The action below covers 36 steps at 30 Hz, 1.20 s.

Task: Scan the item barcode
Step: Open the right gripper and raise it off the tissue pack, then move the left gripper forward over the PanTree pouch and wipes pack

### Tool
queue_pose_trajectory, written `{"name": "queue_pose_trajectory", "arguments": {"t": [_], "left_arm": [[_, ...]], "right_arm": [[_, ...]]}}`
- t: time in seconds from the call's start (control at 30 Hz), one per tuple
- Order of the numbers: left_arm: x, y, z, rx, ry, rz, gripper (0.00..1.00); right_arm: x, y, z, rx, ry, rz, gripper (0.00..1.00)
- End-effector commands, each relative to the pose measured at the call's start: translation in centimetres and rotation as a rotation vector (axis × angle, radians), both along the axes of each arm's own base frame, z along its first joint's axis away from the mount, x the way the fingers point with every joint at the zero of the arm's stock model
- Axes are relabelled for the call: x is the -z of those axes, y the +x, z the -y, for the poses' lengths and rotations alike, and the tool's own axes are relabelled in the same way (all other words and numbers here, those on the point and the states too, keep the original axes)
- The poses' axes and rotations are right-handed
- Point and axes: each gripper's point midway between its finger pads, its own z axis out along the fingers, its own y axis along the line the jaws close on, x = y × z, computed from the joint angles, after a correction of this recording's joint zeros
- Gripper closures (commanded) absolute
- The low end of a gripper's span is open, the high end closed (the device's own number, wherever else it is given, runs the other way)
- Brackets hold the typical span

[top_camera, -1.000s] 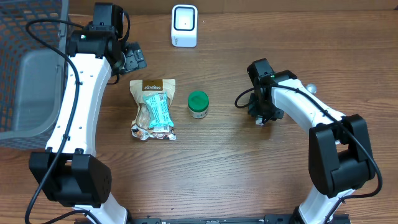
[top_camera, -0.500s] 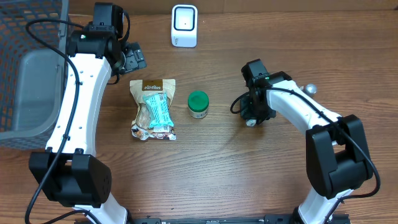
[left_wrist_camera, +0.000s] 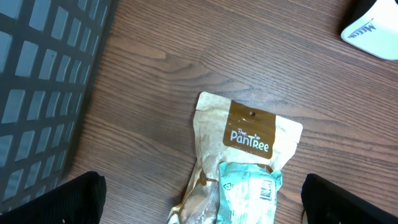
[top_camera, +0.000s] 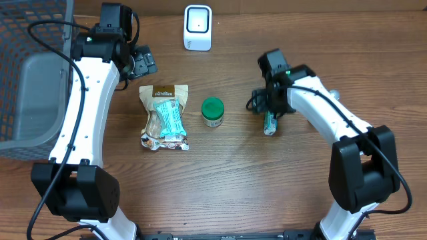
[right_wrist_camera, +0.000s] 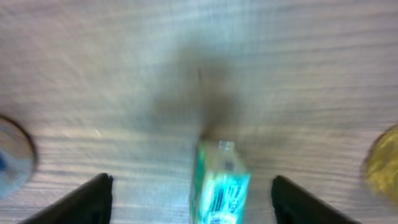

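Beneath right hand [right_wrist_camera: 194, 186], green packet [right_wrist_camera: 221, 180] now lies released, fingers wide; left hand [left_wrist_camera: 202, 199] wide.

Counted on the counter [top_camera: 233, 187]: one snack pouch [top_camera: 164, 117], one green-lidded jar [top_camera: 213, 112], one small green packet [top_camera: 269, 123], one white scanner [top_camera: 198, 27]. One plastic basket [top_camera: 27, 40] is also recorded.

Dark mesh basket [top_camera: 20, 33], wooden table [top_camera: 233, 180]
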Motion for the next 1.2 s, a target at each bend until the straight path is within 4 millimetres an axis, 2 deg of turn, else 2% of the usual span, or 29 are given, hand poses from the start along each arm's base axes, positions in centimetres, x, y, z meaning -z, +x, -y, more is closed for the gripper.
{"name": "queue_pose_trajectory", "arguments": {"t": [0.0, 0.13, 1.17], "left_arm": [[-0.9, 0.1, 0.0, 0.012, 0.003, 0.025, 0.0], [-0.9, 0.1, 0.0, 0.012, 0.003, 0.025, 0.01], [-0.9, 0.1, 0.0, 0.012, 0.003, 0.024, 0.0]], "right_arm": [[-3.4, 2.6, 0.6, 0.017, -0.032, 0.124, 0.0], [-3.9, 3.7, 0.6, 0.026, -0.026, 0.169, 0.0], [-3.9, 3.7, 0.6, 0.026, -0.026, 0.168, 0.0]]}}
